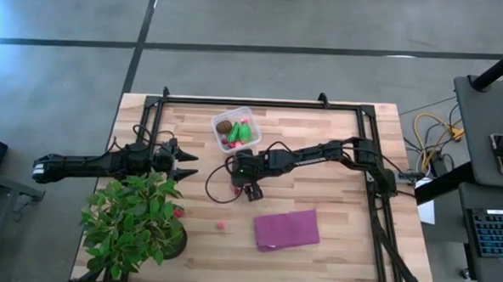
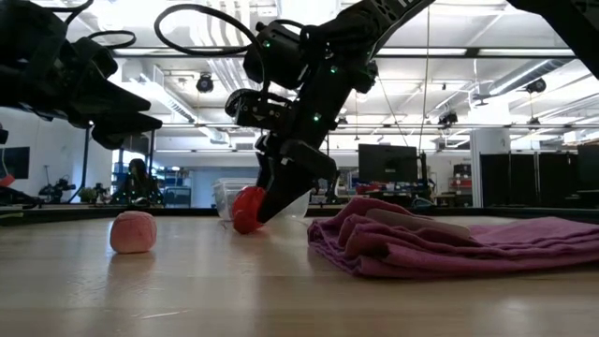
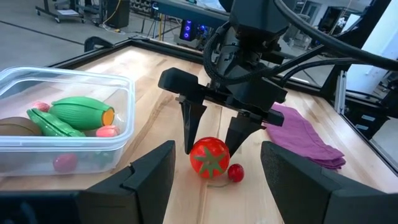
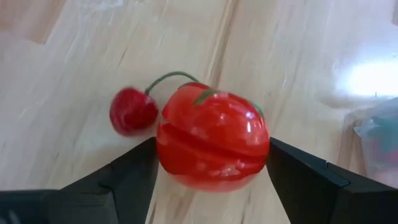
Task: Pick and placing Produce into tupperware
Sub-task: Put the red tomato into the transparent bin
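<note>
Cherry [image 3: 236,173] beside tomato [image 3: 209,157] between right hand [image 3: 212,140] fingers.

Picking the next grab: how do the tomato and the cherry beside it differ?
The tomato is much bigger than the cherry. The tomato has a green star-shaped top; the cherry has a thin curved green stem. The tomato sits between the open fingers of the right gripper; the cherry lies just outside them. Both are red, glossy and on the table, not in the tupperware.

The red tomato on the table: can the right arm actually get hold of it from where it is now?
Probably yes. The right gripper is open with one finger on each side of the tomato. The small cherry beside it might get nudged.
</note>
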Controlling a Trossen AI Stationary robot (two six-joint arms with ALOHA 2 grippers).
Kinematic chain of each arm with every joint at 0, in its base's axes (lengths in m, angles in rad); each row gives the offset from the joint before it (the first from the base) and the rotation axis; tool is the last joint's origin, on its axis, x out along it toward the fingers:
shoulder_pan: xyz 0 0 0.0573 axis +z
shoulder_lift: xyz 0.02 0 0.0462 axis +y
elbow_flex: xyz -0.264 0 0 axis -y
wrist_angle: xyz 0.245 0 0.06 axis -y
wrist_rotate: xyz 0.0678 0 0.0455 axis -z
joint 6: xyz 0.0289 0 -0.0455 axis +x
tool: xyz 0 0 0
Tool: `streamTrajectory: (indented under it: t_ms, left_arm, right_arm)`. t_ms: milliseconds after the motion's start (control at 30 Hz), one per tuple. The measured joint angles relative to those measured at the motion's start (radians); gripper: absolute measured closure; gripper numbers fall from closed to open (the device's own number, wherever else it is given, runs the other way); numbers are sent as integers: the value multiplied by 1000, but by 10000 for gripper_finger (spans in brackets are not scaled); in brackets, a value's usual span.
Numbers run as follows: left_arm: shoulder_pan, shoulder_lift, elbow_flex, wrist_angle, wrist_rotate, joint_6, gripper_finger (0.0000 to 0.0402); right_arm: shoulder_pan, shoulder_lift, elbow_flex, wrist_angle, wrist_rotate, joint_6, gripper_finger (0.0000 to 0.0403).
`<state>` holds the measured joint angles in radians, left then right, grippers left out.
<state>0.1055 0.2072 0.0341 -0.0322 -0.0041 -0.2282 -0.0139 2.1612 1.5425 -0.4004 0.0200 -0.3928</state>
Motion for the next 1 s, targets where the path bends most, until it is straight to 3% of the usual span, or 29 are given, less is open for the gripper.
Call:
streamTrajectory:
  t_ms: [633, 1000]
  left_arm:
    - [0, 1, 0, 0, 0, 0, 178]
    - [0, 2, 0, 0, 0, 0, 178]
  right_arm:
    - [-4, -1, 5, 16, 8, 81, 147]
    - [-15, -82, 6, 16, 124, 110, 145]
